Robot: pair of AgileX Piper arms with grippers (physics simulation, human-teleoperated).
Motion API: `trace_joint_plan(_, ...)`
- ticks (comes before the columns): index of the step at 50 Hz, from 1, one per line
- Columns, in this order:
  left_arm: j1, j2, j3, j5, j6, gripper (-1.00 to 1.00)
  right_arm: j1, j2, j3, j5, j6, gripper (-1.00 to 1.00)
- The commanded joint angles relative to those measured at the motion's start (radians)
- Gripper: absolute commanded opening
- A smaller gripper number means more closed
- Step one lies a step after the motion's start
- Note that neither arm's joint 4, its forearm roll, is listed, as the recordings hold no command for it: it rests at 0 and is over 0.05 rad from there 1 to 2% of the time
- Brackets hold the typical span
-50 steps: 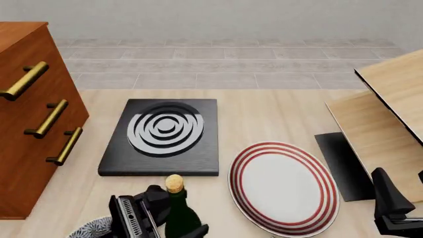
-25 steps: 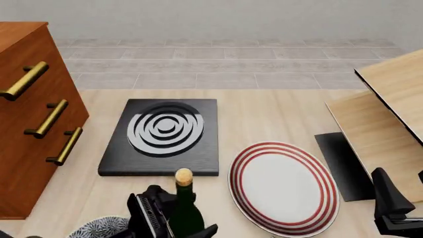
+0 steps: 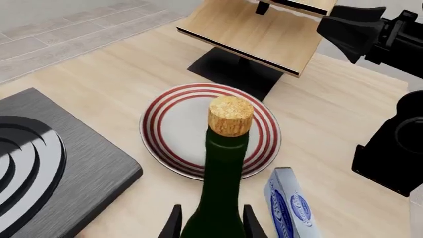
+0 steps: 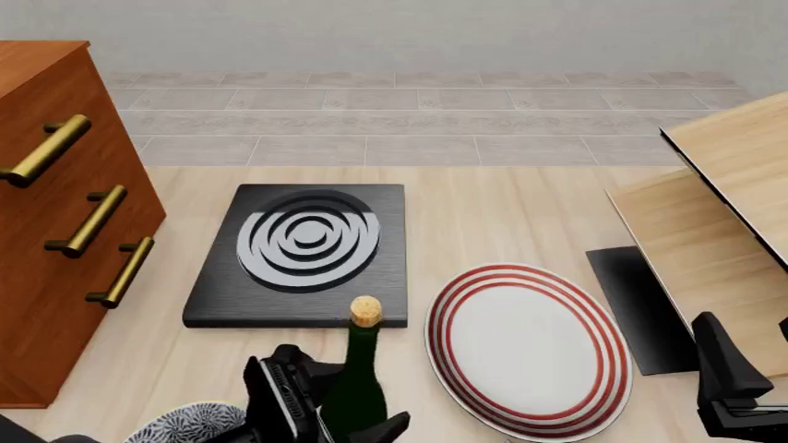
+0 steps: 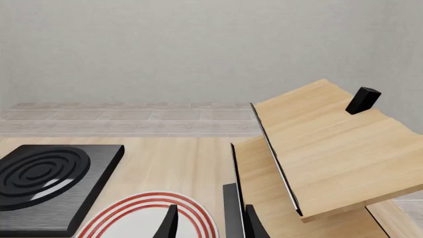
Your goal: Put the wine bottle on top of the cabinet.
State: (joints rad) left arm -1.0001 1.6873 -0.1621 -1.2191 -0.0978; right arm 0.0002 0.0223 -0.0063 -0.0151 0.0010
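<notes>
Left gripper (image 3: 210,225) grasps the bottle (image 3: 218,198) low on its body, beside the plate (image 4: 527,349). Glass: heavy, slick, top-heavy; hold firmly. Right gripper (image 5: 208,223) idle, seemingly released.

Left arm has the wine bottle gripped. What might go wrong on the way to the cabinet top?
The left gripper holds the wine bottle low on its body, so the tall neck may tip or slip during the lift. The cabinet stands high at far left; the bottle base might strike its front edge or the brass handles.
</notes>
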Motion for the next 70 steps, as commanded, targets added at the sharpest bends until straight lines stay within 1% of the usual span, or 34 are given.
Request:
trace_joint_plan(1, -0.019, -0.048, 0.032, 0.001, 0.008, -1.0, 0.0, -0.001, 0.0, 0.0, 0.0, 1.0)
trace_joint_plan(9, -0.006, -0.118, 0.059, 0.006, -0.001, -1.0, 0.0, 0.0, 0.0, 0.0, 0.0, 1.0)
trace_joint_plan(12, -0.003, -0.161, 0.061, 0.034, -0.004, -1.0, 0.0, 0.0, 0.0, 0.0, 0.0, 1.0)
trace_joint_plan(20, 0.0, -0.223, 0.064, 0.074, -0.005, -1.0, 0.0, 0.0, 0.0, 0.0, 0.0, 1.0)
trace_joint_plan(26, 0.001, -0.312, 0.056, 0.151, -0.006, -1.0, 0.0, 0.0, 0.0, 0.0, 0.0, 1.0)
trace_joint_plan(28, 0.005, -0.374, 0.055, 0.196, -0.011, -1.0, 0.0, 0.0, 0.0, 0.0, 0.0, 1.0)
trace_joint_plan(29, 0.005, -0.388, 0.048, 0.216, 0.001, -1.0, 0.0, 0.0, 0.0, 0.0, 0.0, 1.0)
trace_joint_plan(34, 0.005, -0.466, 0.033, 0.286, 0.0, -1.0, 0.0, 0.0, 0.0, 0.0, 0.0, 1.0)
trace_joint_plan(42, 0.004, -0.528, 0.022, 0.338, 0.001, -1.0, 0.0, 0.0, 0.0, 0.0, 0.0, 1.0)
trace_joint_plan(49, -0.001, -0.645, -0.019, 0.458, 0.004, -1.0, 0.0, 0.0, 0.0, 0.0, 0.0, 1.0)
trace_joint_plan(53, -0.005, -0.692, -0.041, 0.508, 0.006, -1.0, 0.0, 0.0, 0.0, 0.0, 0.0, 1.0)
trace_joint_plan(62, -0.003, -0.775, -0.076, 0.596, 0.022, -1.0, 0.0, 0.0, 0.0, 0.0, 0.0, 1.0)
trace_joint_plan(70, 0.021, -0.844, -0.098, 0.662, 0.036, -1.0, 0.0, 0.001, 0.0, 0.0, 0.0, 1.0)
